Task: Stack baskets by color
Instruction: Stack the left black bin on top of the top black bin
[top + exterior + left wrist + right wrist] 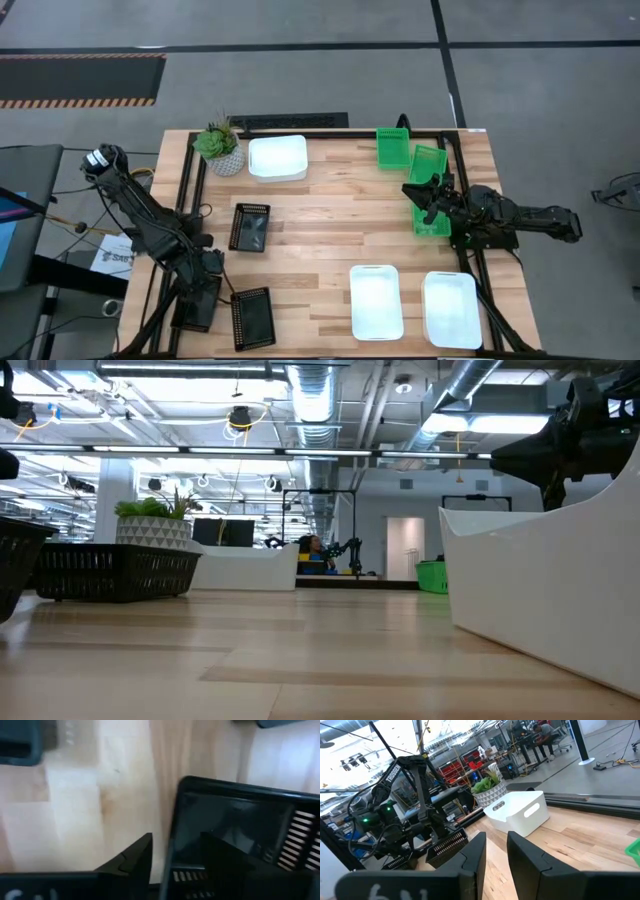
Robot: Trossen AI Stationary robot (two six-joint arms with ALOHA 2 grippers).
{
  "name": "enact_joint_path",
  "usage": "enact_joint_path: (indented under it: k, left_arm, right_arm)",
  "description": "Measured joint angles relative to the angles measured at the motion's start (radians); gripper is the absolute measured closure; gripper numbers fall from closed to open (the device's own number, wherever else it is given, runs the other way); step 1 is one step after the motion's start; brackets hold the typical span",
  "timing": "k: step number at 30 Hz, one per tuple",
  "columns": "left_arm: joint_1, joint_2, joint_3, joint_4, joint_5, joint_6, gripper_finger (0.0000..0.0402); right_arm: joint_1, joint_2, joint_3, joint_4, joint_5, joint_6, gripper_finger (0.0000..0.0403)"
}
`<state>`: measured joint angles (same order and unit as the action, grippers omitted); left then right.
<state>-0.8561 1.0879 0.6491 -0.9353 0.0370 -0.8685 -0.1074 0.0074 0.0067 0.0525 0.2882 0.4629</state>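
Baskets in three colours lie scattered on the wooden table (320, 215), none yet stacked as far as I can tell. Three white baskets: one at the far edge (277, 158) beside the potted plant (219, 148), two side by side at the near edge (376, 301) (451, 309). The green baskets (393, 148) cluster at the far right, where the right gripper (428, 196) hovers over the nearest of them (432, 222) with its fingers spread apart and nothing between them. The black baskets are on the left: one mid-table (250, 227), one at the near edge (252, 318), and a third (196, 300) at the table's left edge under the left gripper (208, 268). In the left wrist view one finger (131, 862) stands outside that basket's wall (172, 840) and the other inside, so the jaws straddle the rim partly open; whether they actually pinch it I cannot tell. The step in hand looks like taking this basket to nest into another black one. To do it well, the fingers should close squarely on the wall and not on a rounded corner, the lift should be level so the thin mesh does not twist, and the basket should be lined up lengthwise over its partner before lowering. The nearest black basket sits just beside, so care is needed not to knock it.
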Motion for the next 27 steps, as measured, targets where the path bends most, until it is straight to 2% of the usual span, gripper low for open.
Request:
enact_joint_path:
  k: [5,13,17,22,27]
  left_arm:
    - [0.000,0.049,0.000,0.046,0.007,0.030,0.0216]
    - [0.000,0.190,0.000,0.083,0.021,0.119,0.0226]
    - [0.000,0.208,0.000,0.086,0.032,0.138,0.0239]
    - [0.000,0.186,0.000,0.083,0.029,0.138,0.0285]
    - [0.000,0.182,0.000,0.066,0.001,0.124,0.0370]
  right_arm:
    - [0.000,0.000,0.000,0.000,0.000,0.000,0.0298]
    - [0.000,0.000,0.000,0.000,0.000,0.000,0.0298]
    - [0.000,0.000,0.000,0.000,0.000,0.000,0.0298]
    - [0.000,0.000,0.000,0.000,0.000,0.000,0.0298]
    - [0.000,0.000,0.000,0.000,0.000,0.000,0.0298]
